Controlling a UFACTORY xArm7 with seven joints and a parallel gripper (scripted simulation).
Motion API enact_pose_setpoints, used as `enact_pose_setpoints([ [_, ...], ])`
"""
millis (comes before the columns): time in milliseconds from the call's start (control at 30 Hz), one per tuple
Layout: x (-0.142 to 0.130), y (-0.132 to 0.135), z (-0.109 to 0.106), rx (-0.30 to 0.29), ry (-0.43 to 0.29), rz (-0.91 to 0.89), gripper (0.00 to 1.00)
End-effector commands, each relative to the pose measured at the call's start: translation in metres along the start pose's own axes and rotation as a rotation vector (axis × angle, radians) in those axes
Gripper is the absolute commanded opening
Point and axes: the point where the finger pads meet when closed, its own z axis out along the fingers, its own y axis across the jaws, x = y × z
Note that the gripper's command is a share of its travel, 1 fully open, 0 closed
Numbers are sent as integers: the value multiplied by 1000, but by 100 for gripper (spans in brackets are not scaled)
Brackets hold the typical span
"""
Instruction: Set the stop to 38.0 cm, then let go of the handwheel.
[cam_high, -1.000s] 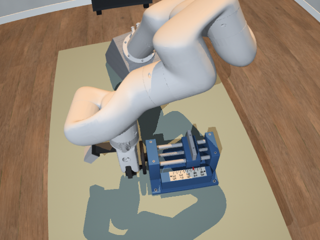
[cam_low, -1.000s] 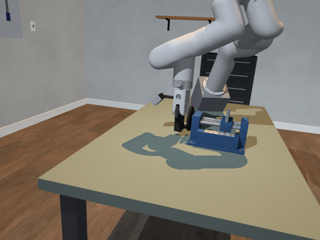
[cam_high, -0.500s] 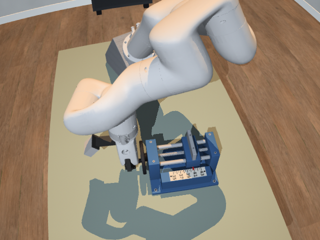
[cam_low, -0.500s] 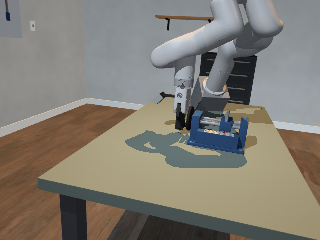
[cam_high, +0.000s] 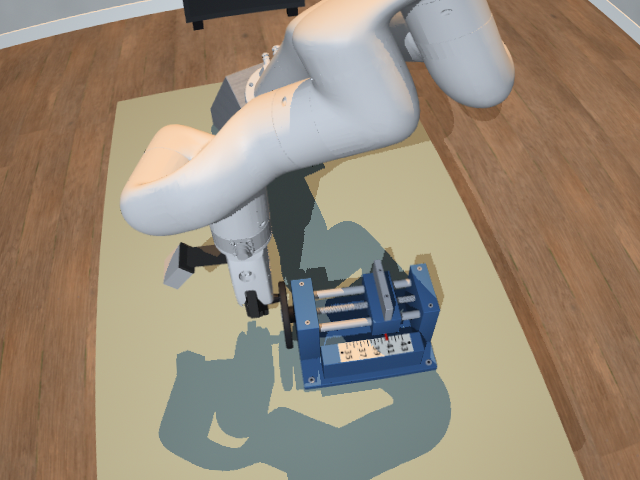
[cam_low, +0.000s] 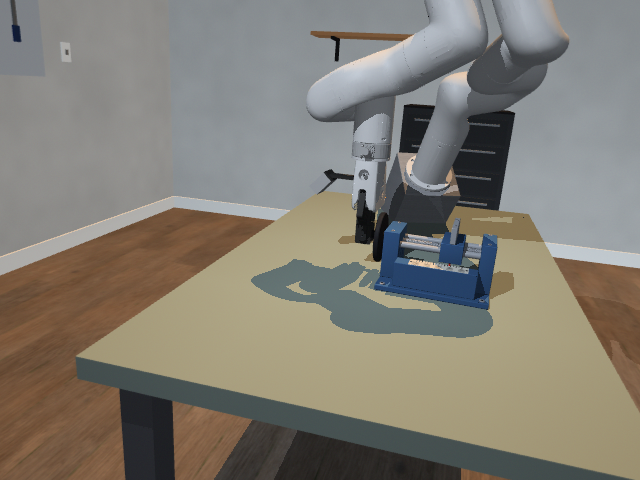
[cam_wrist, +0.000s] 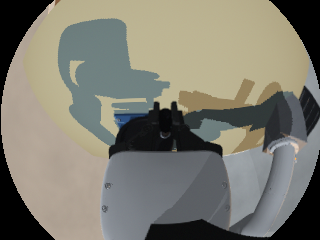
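Two jaws, clenched on the crank knob (cam_high: 277, 298) (cam_wrist: 165, 119) by the look of it, left of the handwheel (cam_high: 285, 322) (cam_low: 379, 245) (cam_wrist: 127, 129). Next rightward, on rods above the bench (cam_high: 155, 320) (cam_low: 258, 361) (cam_wrist: 200, 40), the stop (cam_high: 383, 294) (cam_low: 452, 250), with red pointer (cam_high: 386, 336) (cam_low: 449, 265) between 39 and 41 on the scale (cam_high: 356, 351) (cam_low: 426, 265), nearer 41; too high for 38.0. Likely to slip off the knob if swung out of the wheel's circle; liable to overshoot if turned fast, or to nudge the setting if released while pushing sideways. Farther back, a cabinet (cam_high: 242, 10) (cam_low: 483, 139), drawers shut, contents impossible to see.

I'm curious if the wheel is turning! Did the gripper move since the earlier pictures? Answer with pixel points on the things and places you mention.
Yes. In the top view, the gripper (cam_high: 258, 310) (cam_low: 364, 238) (cam_wrist: 165, 109) moved up the picture, judged against the blue frame (cam_high: 308, 341) (cam_low: 392, 250) (cam_wrist: 120, 120), which stayed put.
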Motion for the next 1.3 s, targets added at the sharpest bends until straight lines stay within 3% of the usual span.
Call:
enact_pose_setpoints([
  [0, 1, -1, -17, 3, 8, 0, 6],
  [733, 0, -33, -43, 3, 8, 0, 6],
  [1033, 0, -50, -40, 3, 8, 0, 6],
  [1267, 1, -66, -24, 3, 8, 0, 6],
])
